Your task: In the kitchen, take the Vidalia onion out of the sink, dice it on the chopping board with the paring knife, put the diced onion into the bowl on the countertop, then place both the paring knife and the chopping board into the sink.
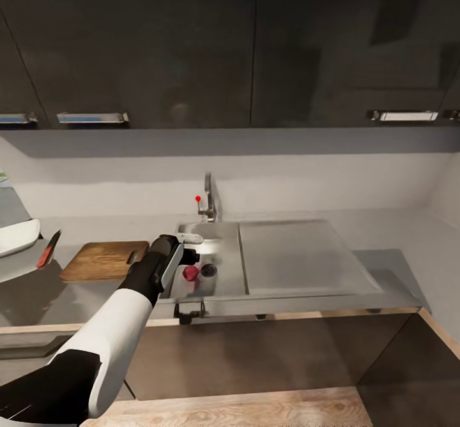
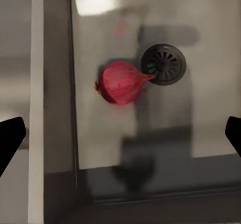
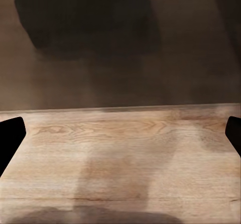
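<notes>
The Vidalia onion (image 1: 190, 272), a reddish bulb, lies in the sink (image 1: 227, 254) right beside the round dark drain (image 1: 208, 269). My left gripper (image 1: 182, 258) hovers over the basin's left side, just above the onion. The left wrist view looks straight down on the onion (image 2: 120, 82) and drain (image 2: 163, 64); the left gripper (image 2: 120, 138) is open, with nothing between its fingertips (image 2: 10, 138). The chopping board (image 1: 105, 260) lies on the countertop (image 1: 38, 293) left of the sink. Further left are the paring knife (image 1: 48, 249) and the white bowl (image 1: 16, 237). My right gripper (image 3: 120, 136) is open over wooden floor.
The chrome tap (image 1: 207, 202) stands behind the basin. A flat drainboard (image 1: 300, 258) stretches to the right of it. Dark wall cabinets (image 1: 191, 44) hang above. The right wrist view shows the wood floor (image 3: 120, 158) meeting a dark cabinet front (image 3: 100, 58).
</notes>
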Available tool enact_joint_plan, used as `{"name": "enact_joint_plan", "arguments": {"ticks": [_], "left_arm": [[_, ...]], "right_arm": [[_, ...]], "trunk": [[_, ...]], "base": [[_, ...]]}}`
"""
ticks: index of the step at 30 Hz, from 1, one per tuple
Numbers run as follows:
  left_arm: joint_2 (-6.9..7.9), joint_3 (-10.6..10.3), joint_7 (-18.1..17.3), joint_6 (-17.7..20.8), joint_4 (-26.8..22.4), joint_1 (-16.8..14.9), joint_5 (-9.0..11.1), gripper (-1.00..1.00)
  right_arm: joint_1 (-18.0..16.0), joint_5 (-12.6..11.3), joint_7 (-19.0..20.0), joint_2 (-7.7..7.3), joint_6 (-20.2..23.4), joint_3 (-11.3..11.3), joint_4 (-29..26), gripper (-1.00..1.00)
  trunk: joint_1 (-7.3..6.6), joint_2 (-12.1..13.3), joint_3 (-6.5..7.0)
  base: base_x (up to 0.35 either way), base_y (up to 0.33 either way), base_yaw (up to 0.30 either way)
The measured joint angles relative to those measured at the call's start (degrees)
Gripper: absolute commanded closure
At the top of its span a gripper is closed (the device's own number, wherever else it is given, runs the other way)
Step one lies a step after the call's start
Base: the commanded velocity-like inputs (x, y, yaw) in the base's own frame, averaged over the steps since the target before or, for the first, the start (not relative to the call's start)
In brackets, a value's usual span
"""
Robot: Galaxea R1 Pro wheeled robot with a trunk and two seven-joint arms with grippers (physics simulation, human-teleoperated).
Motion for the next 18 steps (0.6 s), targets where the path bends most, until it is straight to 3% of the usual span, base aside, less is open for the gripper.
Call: {"name": "enact_joint_plan", "arguments": {"ticks": [7,18], "left_arm": [[-0.09,0.0,-0.3,-0.2,1.1,0.0,0.9,-1.0],[-0.07,0.0,-0.4,-0.2,1.8,0.0,1.5,-1.0]], "right_arm": [[0.0,0.0,0.0,0.0,0.0,0.0,0.0,-1.0],[0.0,0.0,0.0,0.0,0.0,0.0,0.0,-1.0]], "trunk": [[0.0,0.0,-0.65],[0.0,0.0,-1.66]], "base": [[0.079,0.0,0.0],[0.218,0.0,0.0]]}}
